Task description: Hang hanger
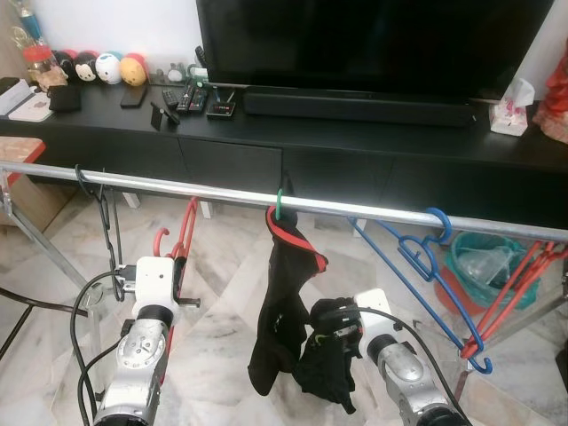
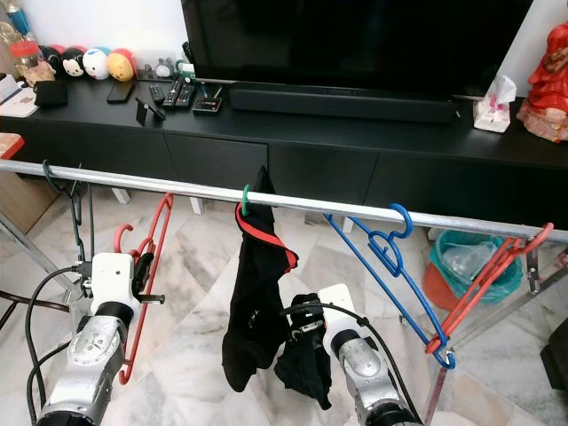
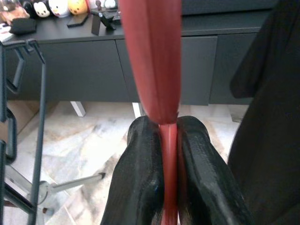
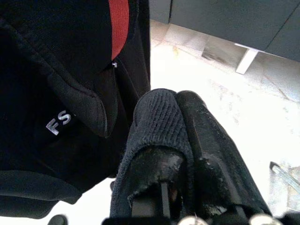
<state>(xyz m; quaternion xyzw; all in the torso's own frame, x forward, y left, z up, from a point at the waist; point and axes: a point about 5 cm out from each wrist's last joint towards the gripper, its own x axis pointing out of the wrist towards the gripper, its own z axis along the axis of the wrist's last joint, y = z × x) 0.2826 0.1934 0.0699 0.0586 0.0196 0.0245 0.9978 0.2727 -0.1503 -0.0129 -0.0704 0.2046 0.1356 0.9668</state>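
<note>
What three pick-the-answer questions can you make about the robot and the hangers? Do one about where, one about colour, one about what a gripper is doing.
1. Where does the black garment hang?
A. on the rail
B. on the TV stand
C. on the floor

2. What colour is the hanger in the left gripper?
A. blue
B. red
C. green

3. How are the left gripper's fingers?
A. wide open
B. shut on the hanger
C. shut on a remote

Answers:
1. A, because its hanger's green hook goes over the rail.
2. B, because the red hanger runs up from that gripper in the eye views.
3. B, because the left wrist view shows the red strip pinched between both fingers.
</note>
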